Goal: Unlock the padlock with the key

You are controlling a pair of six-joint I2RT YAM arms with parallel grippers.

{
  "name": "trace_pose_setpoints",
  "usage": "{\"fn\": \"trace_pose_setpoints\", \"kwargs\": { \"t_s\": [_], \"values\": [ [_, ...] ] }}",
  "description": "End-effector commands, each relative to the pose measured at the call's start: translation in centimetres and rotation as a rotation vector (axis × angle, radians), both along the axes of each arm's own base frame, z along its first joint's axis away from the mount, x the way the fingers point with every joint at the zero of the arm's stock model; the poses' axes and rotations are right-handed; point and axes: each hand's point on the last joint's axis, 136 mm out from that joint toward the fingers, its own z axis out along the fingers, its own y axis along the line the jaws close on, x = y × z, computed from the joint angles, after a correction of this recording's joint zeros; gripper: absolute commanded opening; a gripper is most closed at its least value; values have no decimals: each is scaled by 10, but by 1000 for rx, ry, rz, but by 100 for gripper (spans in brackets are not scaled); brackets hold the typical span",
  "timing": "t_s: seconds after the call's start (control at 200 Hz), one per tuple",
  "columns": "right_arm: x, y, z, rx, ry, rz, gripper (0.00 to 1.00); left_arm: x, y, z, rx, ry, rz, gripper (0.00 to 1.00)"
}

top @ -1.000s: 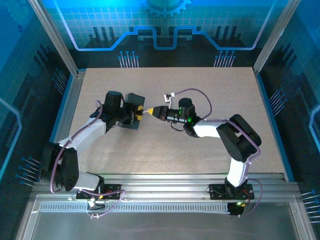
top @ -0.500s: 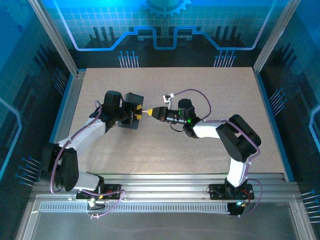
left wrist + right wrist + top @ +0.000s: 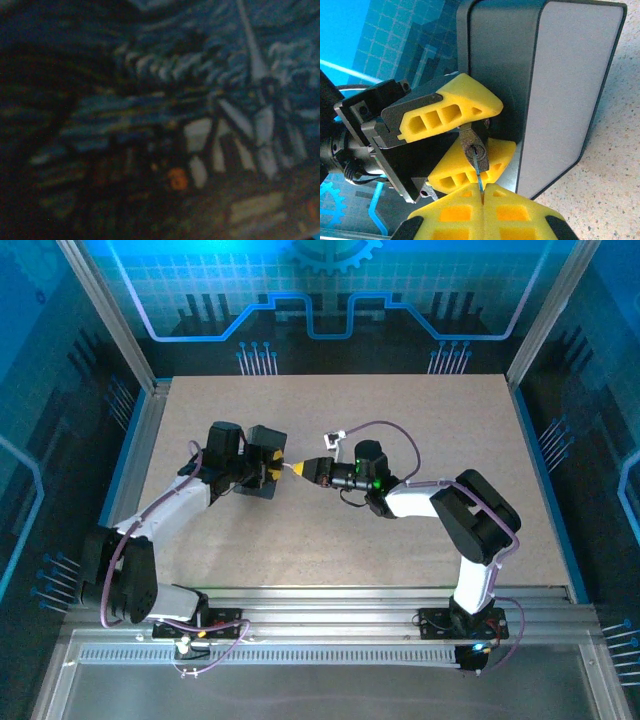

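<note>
Since 1 s ago my R gripper point(image 3: 297, 468) has crept a touch toward 9 o'clock, and the wrist w/ the green light has gone with it. L gripper point(image 3: 275, 465) looks unmoved.

Top view: both grippers meet tip to tip at approx 9 o'clock of table point(image 3: 420, 420) centre. L points to 3 o'clock, R to 9 o'clock, yellow tips nearly touching.

R wrist view: padlock point(image 3: 474, 144) sits at 12 o'clock of my R fingertips, pinched betw. the two yellow L fingers point(image 3: 447, 112), one above it at 11 o'clock, one below at 6 o'clock. So L is clamped on the padlock, dark body end-on to the cam, keyway point(image 3: 476, 149) facing me. Shackle is hidden behind the fingers.

Key point(image 3: 479, 172) is a thin sliver running from the keyway toward 6 o'clock, down into the seam of my R fingers. R fingers are pressed together on it, no gap visible. Key tip is at the keyway; can't tell how deep it sits.

Box point(image 3: 570, 85) stands just behind the padlock at 1–2 o'clock in that view, grey face toward the cam, bottom corner on the table.

L wrist view: dark & blurred, the box's swirly blue print right up against the lens. Can't make out padlock or key there.
</note>
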Motion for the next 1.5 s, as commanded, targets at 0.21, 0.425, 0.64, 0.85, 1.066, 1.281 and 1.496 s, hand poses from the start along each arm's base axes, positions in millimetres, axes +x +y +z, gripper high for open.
{"fn": "trace_pose_setpoints", "kwargs": {
  "t_s": [0.21,0.425,0.64,0.85,1.066,1.281,1.496],
  "values": [
    [-18,5,9,28,-29,80,0,1,-6,18,-4,-51,-98,0],
    [-12,0,12,29,-28,35,0,-2,-6,16,0,-38,-101,0],
    [-5,-10,14,23,-33,-21,0,-1,-5,14,-6,-30,-87,0],
    [-1,-6,17,29,-41,-22,0,-1,-5,16,-10,-34,-83,0],
    [-1,-3,15,22,-40,-14,0,-1,-5,19,-10,-40,-82,0],
    [-2,-1,12,17,-35,-4,0,0,-5,20,-10,-43,-82,0],
    [-4,1,5,3,-22,6,0,0,-4,21,-9,-45,-78,0]
  ]
}}
